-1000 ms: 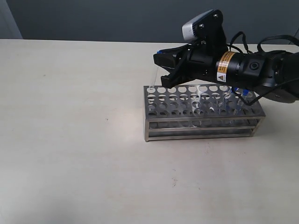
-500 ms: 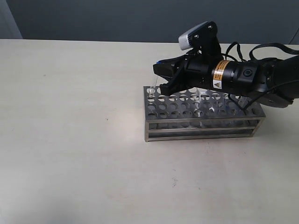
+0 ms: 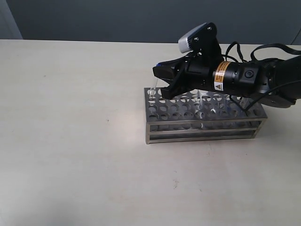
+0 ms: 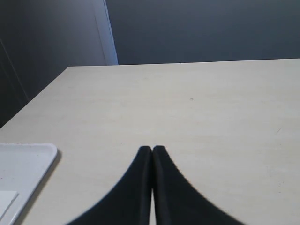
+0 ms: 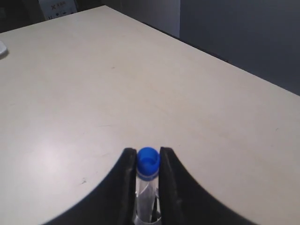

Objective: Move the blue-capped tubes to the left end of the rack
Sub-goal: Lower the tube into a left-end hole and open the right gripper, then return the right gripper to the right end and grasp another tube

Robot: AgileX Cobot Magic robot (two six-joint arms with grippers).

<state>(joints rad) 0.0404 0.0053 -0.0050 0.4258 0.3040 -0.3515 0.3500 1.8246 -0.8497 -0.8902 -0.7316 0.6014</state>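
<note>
Apparently in the placing step for one tube. Reaches the right tool (image 3: 159, 76) in from the right side of the exterior frame to the left end of the rack (image 3: 202, 123), standing right of centre on the bench (image 3: 70, 141). Grips a blue-capped tube (image 5: 148, 165) just below its cap, pinched snugly between both fingers (image 5: 123, 178) in the right wrist view, upright, with the clear body hanging down. Holds that tube over the rear left corner of the rack in the exterior view, lower tip at or just inside a corner hole; cannot tell from here whether already through the top plate. Has the left tool (image 4: 152, 151) outside the exterior frame, clenched tip against tip on nothing, above bare bench. Covers much of the rack's right end with the arm, so no count possible of anything left there. Next, in all likelihood: open the right tool, letting the tube drop through the matching holes of the lower plates and not onto a rim. Then lift clear without dragging the cap. Worth guarding against a slight tilt, likely enough to jam so slim a tube between the tiers.
</note>
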